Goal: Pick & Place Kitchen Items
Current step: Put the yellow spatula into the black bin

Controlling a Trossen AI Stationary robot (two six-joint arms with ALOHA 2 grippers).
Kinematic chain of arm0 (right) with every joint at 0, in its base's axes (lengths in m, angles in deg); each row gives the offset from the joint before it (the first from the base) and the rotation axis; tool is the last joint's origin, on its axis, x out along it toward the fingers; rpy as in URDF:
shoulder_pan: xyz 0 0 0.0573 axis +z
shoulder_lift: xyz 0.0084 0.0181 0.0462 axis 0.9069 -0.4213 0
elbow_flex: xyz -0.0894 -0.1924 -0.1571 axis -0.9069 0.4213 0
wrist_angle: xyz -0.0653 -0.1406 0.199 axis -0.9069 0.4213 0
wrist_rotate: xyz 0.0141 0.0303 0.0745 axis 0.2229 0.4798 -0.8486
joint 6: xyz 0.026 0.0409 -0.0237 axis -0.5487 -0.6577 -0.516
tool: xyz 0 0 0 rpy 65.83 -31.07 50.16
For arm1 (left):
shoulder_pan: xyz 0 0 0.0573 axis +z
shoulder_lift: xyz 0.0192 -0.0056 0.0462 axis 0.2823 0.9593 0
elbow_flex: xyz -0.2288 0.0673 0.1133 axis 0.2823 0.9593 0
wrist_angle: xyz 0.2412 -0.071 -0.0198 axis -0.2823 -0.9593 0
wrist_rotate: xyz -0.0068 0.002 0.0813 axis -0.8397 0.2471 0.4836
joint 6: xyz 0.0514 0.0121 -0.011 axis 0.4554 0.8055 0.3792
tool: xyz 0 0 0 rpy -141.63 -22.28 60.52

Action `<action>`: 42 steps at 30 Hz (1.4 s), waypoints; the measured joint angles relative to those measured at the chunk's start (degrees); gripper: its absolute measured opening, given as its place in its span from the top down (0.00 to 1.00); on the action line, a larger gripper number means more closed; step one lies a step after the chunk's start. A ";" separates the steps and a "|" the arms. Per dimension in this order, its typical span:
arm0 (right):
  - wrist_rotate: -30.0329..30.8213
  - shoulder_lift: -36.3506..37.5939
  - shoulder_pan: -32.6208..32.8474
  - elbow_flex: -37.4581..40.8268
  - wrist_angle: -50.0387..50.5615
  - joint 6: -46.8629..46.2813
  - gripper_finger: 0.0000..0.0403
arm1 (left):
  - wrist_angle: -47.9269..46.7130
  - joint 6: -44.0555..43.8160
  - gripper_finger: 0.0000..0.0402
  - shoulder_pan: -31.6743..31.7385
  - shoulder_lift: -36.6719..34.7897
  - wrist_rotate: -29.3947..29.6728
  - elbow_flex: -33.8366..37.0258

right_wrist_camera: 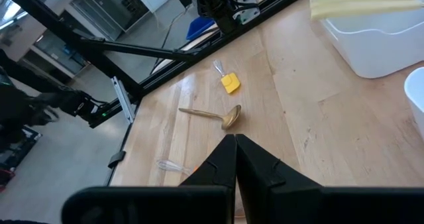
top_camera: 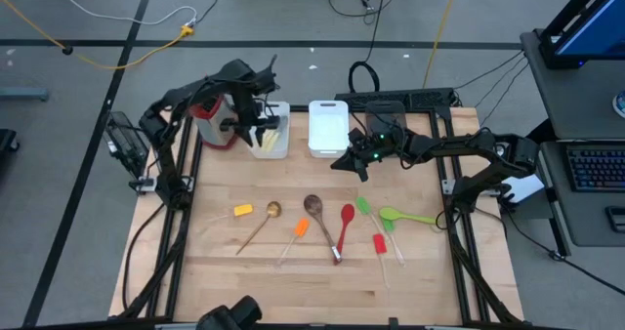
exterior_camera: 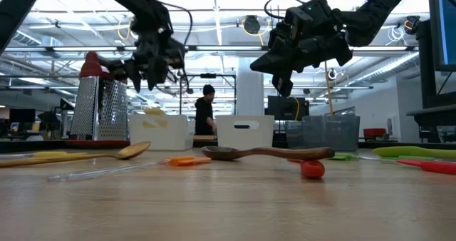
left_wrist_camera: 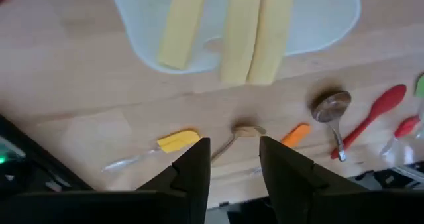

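A gold metal spoon and a dark wooden one (top_camera: 314, 210) are lying on the table (top_camera: 215, 262) below both raised grippers with a yellow spatula (top_camera: 241, 210), an orange spatula (top_camera: 299, 229), a red spoon (top_camera: 346, 223), a red spatula (top_camera: 379, 243), a green spatula (top_camera: 364, 207) and a lime spoon (top_camera: 400, 215). Directly under the spread left gripper (left_wrist_camera: 233, 159), three pale-yellow handles (left_wrist_camera: 228, 25) rest in a translucent bin (top_camera: 270, 135). Right gripper (right_wrist_camera: 234, 159) is pressed together, empty, beside the white bin (top_camera: 327, 127).
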 joint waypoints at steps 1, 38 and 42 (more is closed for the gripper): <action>0.02 0.00 -0.03 0.00 0.00 0.00 1.00 | 0.00 0.44 0.67 -0.34 -1.11 1.34 0.00; 8.18 1.80 1.44 0.08 -0.37 2.23 1.00 | 42.85 8.34 0.99 -34.20 -46.30 21.28 35.32; 12.39 4.32 4.97 0.90 -0.07 4.25 1.00 | 50.49 5.26 1.00 -39.17 -53.35 22.97 43.31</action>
